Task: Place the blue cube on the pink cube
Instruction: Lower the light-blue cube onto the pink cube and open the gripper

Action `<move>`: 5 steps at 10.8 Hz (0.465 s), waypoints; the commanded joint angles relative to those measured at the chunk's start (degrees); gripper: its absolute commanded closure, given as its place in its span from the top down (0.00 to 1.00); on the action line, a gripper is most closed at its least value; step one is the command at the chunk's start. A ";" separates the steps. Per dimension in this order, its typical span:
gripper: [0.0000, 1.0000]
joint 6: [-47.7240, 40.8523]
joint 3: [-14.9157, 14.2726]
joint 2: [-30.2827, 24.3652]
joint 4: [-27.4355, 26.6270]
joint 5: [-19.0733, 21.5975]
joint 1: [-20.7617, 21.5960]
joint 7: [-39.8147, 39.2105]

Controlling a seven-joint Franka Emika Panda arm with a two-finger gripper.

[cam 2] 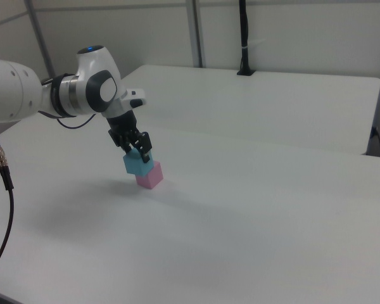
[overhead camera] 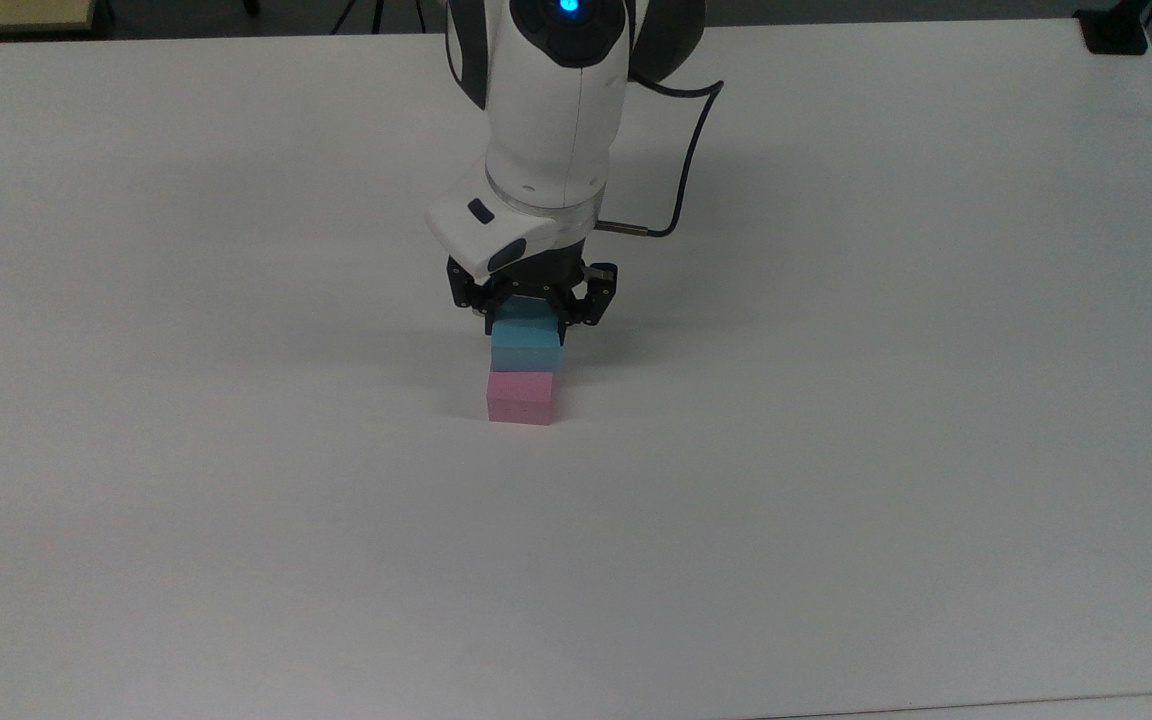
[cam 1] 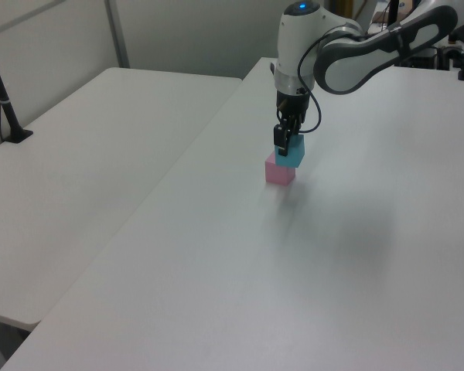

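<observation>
Claw [overhead camera: 526,318] clamped on the blue cube [overhead camera: 525,346], fingers on two opposite sides, gripping its upper part. Same grip visible from the left view [cam 1: 282,144] and the right view [cam 2: 139,151].

Blue cube sits at the pink cube [overhead camera: 520,397], low over it. From the top view it's directly behind and above the pink one, bottom edge meeting pink's top edge. In the left view the blue cube [cam 1: 291,152] is offset toward the left view's right of the pink cube [cam 1: 279,171], overlapping only part of it. In the right view the blue cube [cam 2: 138,165] is shifted to the right view's left of the pink cube [cam 2: 150,177], so not squarely stacked. Can't tell if the two actually touch or if there's a sliver of gap.

Pink cube rests flat on the white surface [overhead camera: 836,450], roughly mid-surface.

Arm [overhead camera: 556,120] comes down near-vertical onto the cubes, blue status light lit on top. Black cable [overhead camera: 686,150] loops off the wrist.

Second white table [cam 1: 85,154] beside this one, with a black post [cam 1: 4,100] clamped at its far edge.
</observation>
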 commanded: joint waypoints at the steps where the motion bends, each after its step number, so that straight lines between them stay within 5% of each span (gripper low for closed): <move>1: 1.00 -0.36 -0.34 0.14 2.49 1.15 -0.82 3.17; 5: 1.00 -0.89 -0.07 -1.79 3.20 1.94 -1.26 3.09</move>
